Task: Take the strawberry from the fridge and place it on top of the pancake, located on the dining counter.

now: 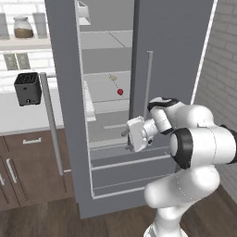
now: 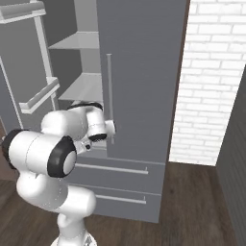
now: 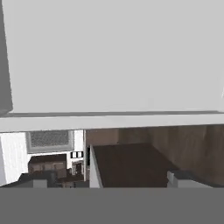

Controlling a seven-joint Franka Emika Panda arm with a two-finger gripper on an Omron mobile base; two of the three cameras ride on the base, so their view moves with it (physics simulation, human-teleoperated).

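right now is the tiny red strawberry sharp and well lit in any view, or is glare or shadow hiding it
Left base view: the tiny bright red strawberry on a grey fridge shelf is evenly lit, without glare, but soft and pixelated. Right base view: flat light, faint shading on the white brick wall. Hand view: a pale blank surface washes out the upper half.

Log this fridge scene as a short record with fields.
fridge: tall matte grey double-door fridge, left door swung open, right door shut
strawberry: tiny bright red strawberry on a grey inner shelf, untouched
beside it: pale yellowish speck with a thin stem, up and left of the fruit
gripper: two-finger gripper open, empty, low before the fridge's opening, below the strawberry's shelf
left background: black toaster-like box on a pale counter
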